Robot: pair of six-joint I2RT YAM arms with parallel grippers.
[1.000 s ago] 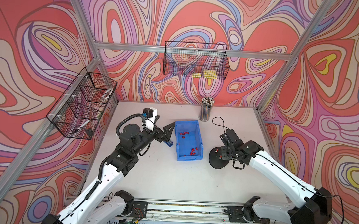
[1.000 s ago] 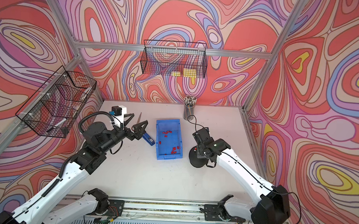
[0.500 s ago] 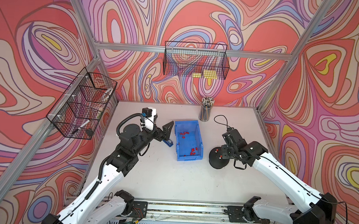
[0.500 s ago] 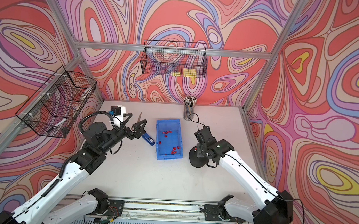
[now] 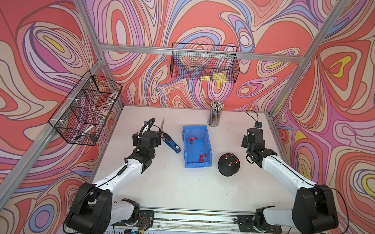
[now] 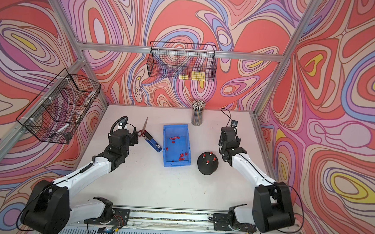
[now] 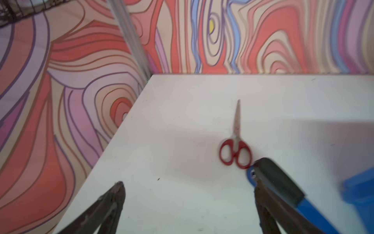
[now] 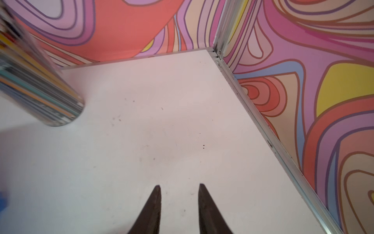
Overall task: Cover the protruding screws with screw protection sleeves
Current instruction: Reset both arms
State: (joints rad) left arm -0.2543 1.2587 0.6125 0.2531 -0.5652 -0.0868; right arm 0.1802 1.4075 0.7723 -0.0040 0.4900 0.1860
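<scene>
Beside the bin (image 5: 198,165), four screws (image 5: 230,163) (all red-capped) top a black puck (image 5: 227,172).

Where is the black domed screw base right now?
In both top views the black round domed base sits on the white table, on the right arm's side, just beside the near right corner of the blue plastic bin, not touching it.

no legible text; white label on the blue stapler (image 5: 171,142) unreadable

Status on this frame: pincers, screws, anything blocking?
Left pincer open, empty. Right pincer parted, empty, off the base. Four screws all wear red sleeves. Nothing in the way.
</scene>
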